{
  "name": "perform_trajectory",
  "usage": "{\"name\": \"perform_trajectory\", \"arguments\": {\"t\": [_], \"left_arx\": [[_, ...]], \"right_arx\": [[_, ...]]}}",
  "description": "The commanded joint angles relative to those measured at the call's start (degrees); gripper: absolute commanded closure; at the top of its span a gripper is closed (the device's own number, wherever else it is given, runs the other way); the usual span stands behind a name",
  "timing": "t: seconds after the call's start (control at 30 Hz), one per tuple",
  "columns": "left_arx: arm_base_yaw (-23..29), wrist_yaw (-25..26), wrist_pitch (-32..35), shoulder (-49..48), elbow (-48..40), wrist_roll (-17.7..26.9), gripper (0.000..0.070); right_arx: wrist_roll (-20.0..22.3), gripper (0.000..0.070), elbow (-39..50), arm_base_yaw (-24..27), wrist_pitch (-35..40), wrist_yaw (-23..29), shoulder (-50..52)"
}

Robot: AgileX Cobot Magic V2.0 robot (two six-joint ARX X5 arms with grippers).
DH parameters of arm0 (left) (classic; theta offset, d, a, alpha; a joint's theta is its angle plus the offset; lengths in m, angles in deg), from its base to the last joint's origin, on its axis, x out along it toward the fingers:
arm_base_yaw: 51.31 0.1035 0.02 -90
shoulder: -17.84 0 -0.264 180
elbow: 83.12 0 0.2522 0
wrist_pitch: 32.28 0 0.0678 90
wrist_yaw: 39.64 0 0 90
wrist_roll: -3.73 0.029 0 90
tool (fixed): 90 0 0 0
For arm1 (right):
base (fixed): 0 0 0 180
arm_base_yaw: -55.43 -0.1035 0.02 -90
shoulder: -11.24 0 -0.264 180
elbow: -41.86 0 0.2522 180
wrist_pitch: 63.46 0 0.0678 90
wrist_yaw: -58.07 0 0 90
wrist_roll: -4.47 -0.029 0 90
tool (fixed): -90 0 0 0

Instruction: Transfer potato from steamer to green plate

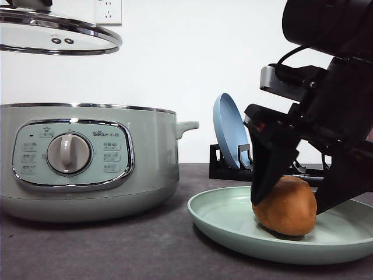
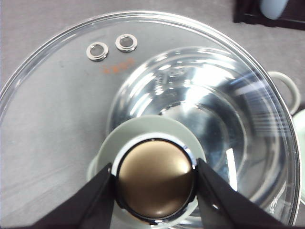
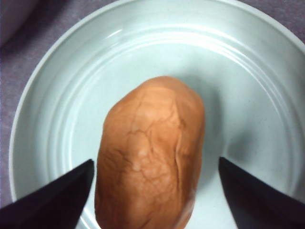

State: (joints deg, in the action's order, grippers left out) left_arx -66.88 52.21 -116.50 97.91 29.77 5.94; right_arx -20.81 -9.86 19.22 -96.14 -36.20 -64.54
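Observation:
The orange-brown potato (image 1: 285, 207) (image 3: 150, 152) lies on the green plate (image 1: 227, 224) (image 3: 248, 71) at the right of the table. My right gripper (image 1: 291, 201) (image 3: 156, 163) straddles it, open, with a black finger on each side and a gap showing at one finger. The steamer (image 1: 87, 157) stands at the left with its pot uncovered. Its glass lid (image 1: 58, 35) (image 2: 57, 95) hangs above it. My left gripper (image 2: 155, 179) is shut on the lid's knob (image 2: 155, 191). Through the glass, the steamer's shiny inside (image 2: 214, 109) shows no food.
A blue plate (image 1: 230, 137) stands upright in a black rack (image 1: 233, 166) behind the green plate, close to my right arm. The steamer's side handle (image 1: 186, 125) points toward the rack. A white wall with a socket (image 1: 108, 11) bounds the back.

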Motion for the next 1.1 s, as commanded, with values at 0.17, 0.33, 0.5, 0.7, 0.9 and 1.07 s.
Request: {"name": "perform_trajectory", "arguments": {"t": [0.17,0.33,0.5,0.7,0.9,1.07], "left_arx": [[-3.18,0.33,1.64,-0.05,2.4,0.22,0.0699],[-5.02,0.33,1.65,1.43,2.38,0.21,0.0699],[-6.66,0.33,1.93,4.39,2.38,0.17,0.0699],[-8.17,0.33,2.8,8.01,2.38,0.31,0.0699],[-8.51,0.33,2.84,11.06,2.38,0.35,0.0699],[-8.7,0.33,3.77,12.28,2.38,0.39,0.0699]], "right_arx": [[3.83,0.0124,-6.37,-0.25,-4.03,3.39,5.27],[6.78,0.0124,-10.96,-0.26,-7.87,4.97,10.17],[8.16,0.0124,-14.21,-0.23,-9.9,6.71,15.22],[9.2,0.0124,-14.99,-0.23,-10.64,8.05,20.32],[9.47,0.0124,-14.99,-0.24,-12.66,9.29,22.83],[9.51,0.0124,-14.99,-0.26,-13.05,9.29,23.14]]}}
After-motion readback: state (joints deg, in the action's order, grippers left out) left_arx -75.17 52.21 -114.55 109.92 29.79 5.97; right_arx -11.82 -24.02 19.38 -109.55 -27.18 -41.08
